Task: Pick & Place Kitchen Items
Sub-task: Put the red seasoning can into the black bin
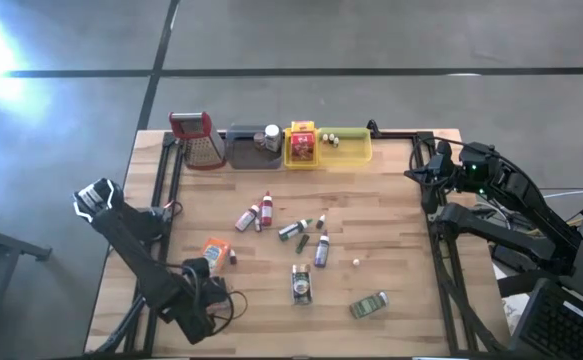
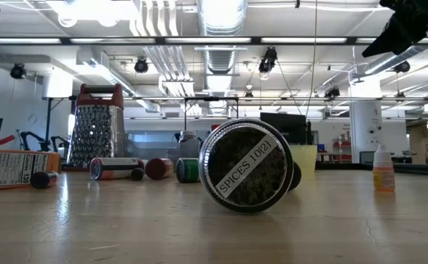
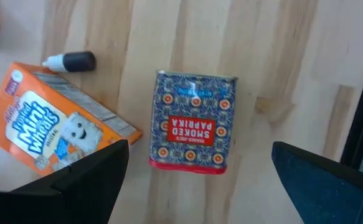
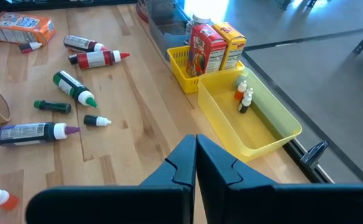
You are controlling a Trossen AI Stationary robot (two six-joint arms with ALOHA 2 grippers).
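Paprika tin [image 3: 193, 121] between open left claw [image 3: 197, 168] fingers

Trays [image 1: 356, 152] along table's far edge, grater [image 1: 195, 140] left of them, bottles [image 1: 289, 231] mid-table

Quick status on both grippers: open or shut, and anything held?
Left gripper: open, empty, above the smoked paprika tin.
Right gripper: shut, empty, near the yellow tray.
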